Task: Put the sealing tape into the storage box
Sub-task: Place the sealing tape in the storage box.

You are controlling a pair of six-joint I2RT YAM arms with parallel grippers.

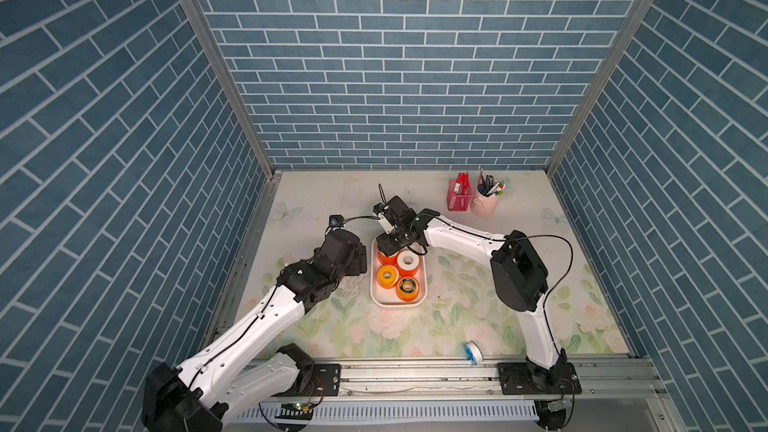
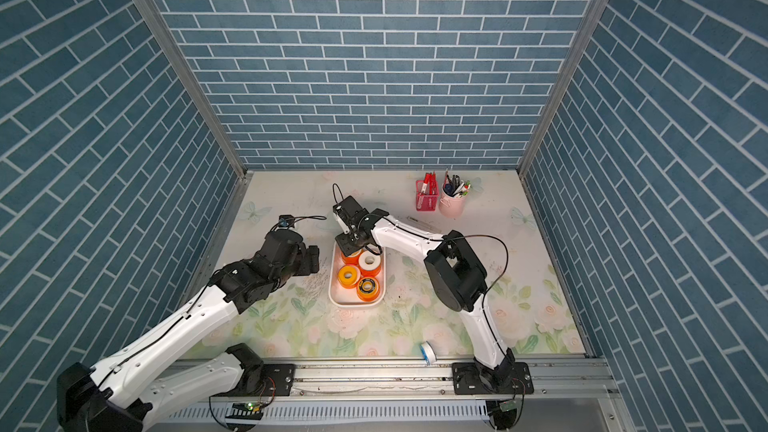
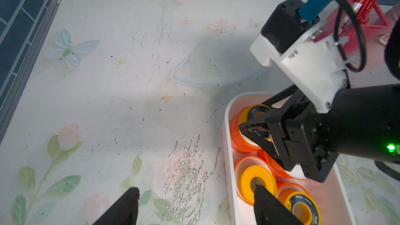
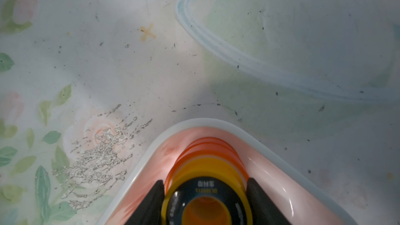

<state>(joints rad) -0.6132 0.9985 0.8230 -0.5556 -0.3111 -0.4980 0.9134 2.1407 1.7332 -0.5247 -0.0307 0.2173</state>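
Observation:
The white storage box (image 1: 398, 304) sits mid-table in both top views and holds several spools of sealing tape (image 1: 387, 275). My right gripper (image 4: 205, 180) reaches into the box's far left corner. It is shut on a yellow-flanged, dark-labelled spool (image 4: 205, 167), which rests on an orange spool (image 4: 207, 146). To the left of the box my left gripper (image 3: 195, 188) hovers open and empty, with one fingertip (image 3: 263, 193) over the box's rim (image 3: 229, 169). One blue spool (image 1: 473, 350) lies on the table near the front edge.
A red mesh pen basket (image 1: 459, 197) and a pink pen cup (image 1: 484, 203) stand at the back right. Blue brick walls close in three sides. A metal rail (image 1: 415, 376) carrying the arm bases runs along the front.

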